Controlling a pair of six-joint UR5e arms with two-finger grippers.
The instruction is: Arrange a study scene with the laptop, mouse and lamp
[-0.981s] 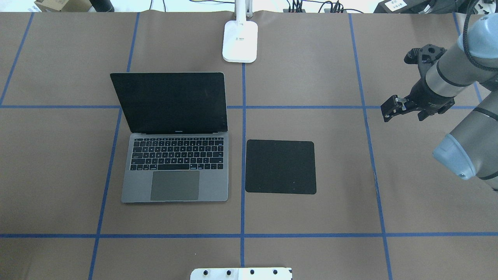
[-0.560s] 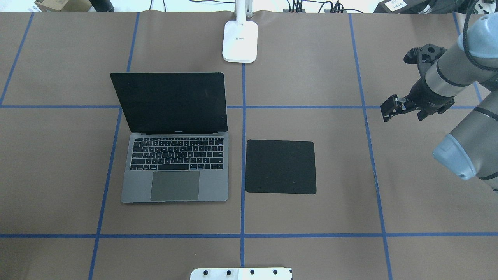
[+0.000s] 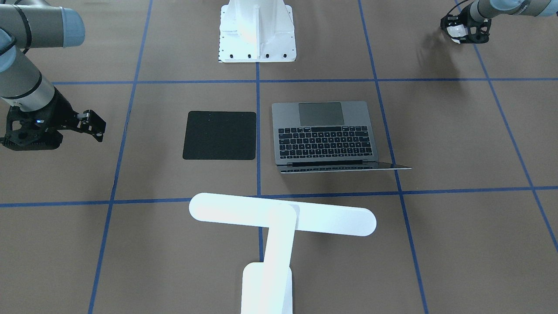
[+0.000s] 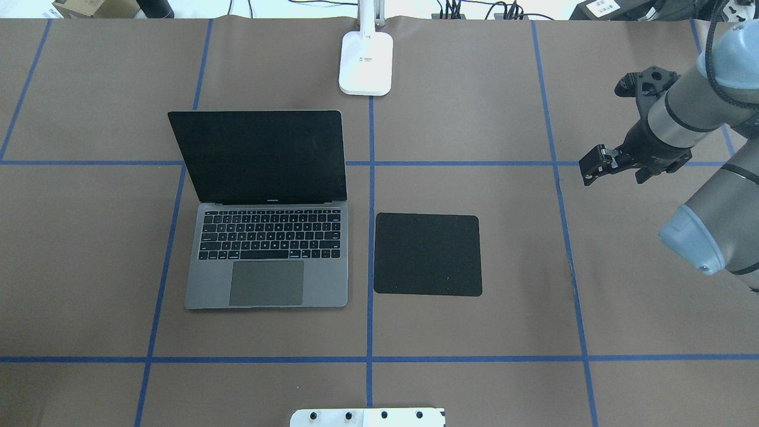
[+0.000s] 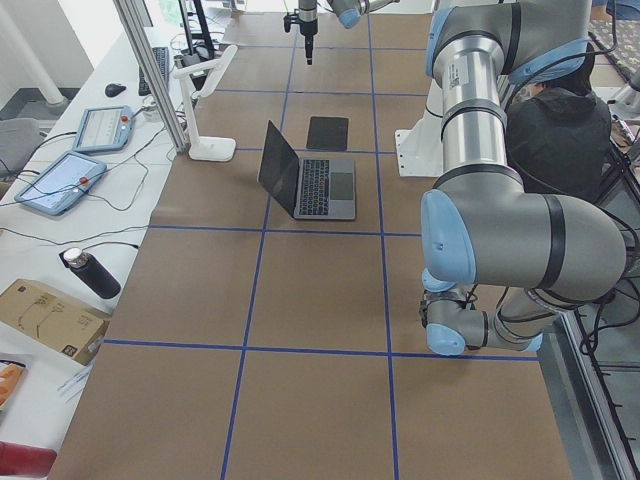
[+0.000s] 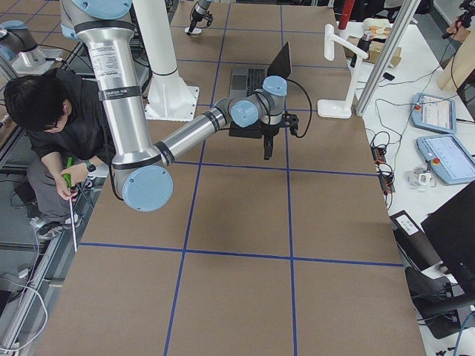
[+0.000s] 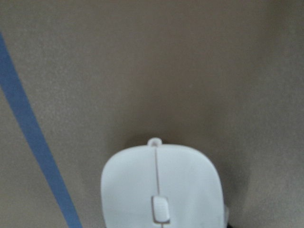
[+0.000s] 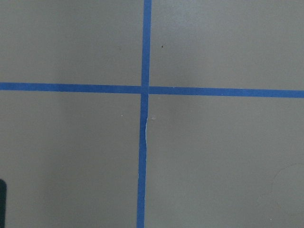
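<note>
Two items placed: laptop point(image 4: 267, 249) open, lamp point(image 3: 279, 218) standing. Left gripper point(image 3: 465, 29) grasps mouse point(image 7: 161, 185), undelivered; right gripper point(image 4: 596, 166) state unclear.

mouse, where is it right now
In the front-facing view the mouse is at the top right corner, in the left gripper, far from the laptop; the left wrist view shows it close up.

The light was even and bright, from above. Shadows on the table point(image 4: 474, 118) were soft. The lamp point(image 3: 279, 218) looked overexposed, without detail. The left wrist view was blurred, and the mouse point(image 7: 161, 185) was soft and grainy.
</note>
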